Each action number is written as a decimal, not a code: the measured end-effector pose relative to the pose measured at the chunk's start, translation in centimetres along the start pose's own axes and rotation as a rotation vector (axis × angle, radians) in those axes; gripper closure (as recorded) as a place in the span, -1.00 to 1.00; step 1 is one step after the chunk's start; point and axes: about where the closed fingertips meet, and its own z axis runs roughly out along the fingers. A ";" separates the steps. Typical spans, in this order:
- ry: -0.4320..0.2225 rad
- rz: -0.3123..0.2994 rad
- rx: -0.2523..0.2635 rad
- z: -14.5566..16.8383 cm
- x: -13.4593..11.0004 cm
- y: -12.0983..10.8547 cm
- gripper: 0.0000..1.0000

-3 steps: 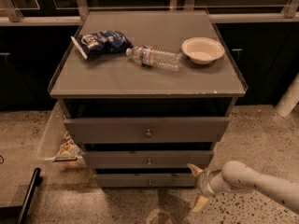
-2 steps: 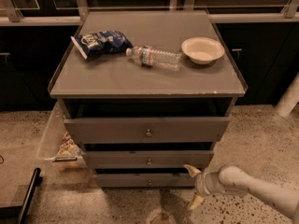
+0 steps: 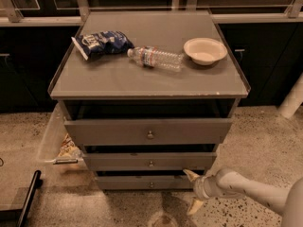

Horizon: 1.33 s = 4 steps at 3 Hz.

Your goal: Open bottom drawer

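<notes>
The bottom drawer (image 3: pixel 142 182) is the narrowest grey front, lowest in the cabinet, with a small round knob (image 3: pixel 151 185) at its centre. It sits recessed behind the two drawers above. My gripper (image 3: pixel 193 190) comes in from the lower right on a white arm. It is open, with one cream fingertip (image 3: pixel 190 174) by the drawer's right end and the other fingertip (image 3: pixel 193 206) lower, over the floor. It is to the right of the knob and holds nothing.
The middle drawer (image 3: pixel 149 161) and top drawer (image 3: pixel 147 131) stick out further. On the cabinet top (image 3: pixel 94 82) lie a blue chip bag (image 3: pixel 102 42), a water bottle (image 3: pixel 156 57) and a white bowl (image 3: pixel 205 50). A clear bin (image 3: pixel 54 138) hangs at left. A black bar (image 3: pixel 27 197) lies on the floor.
My gripper has moved left, closer to the right end of the bottom drawer. The drawers have not moved.
</notes>
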 end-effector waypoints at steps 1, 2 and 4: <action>0.005 0.018 -0.034 3.4 1.7 0.9 -1.00; 0.008 0.023 -0.043 5.9 3.5 1.3 -1.00; 0.004 -0.033 -0.019 7.5 4.0 0.3 -1.00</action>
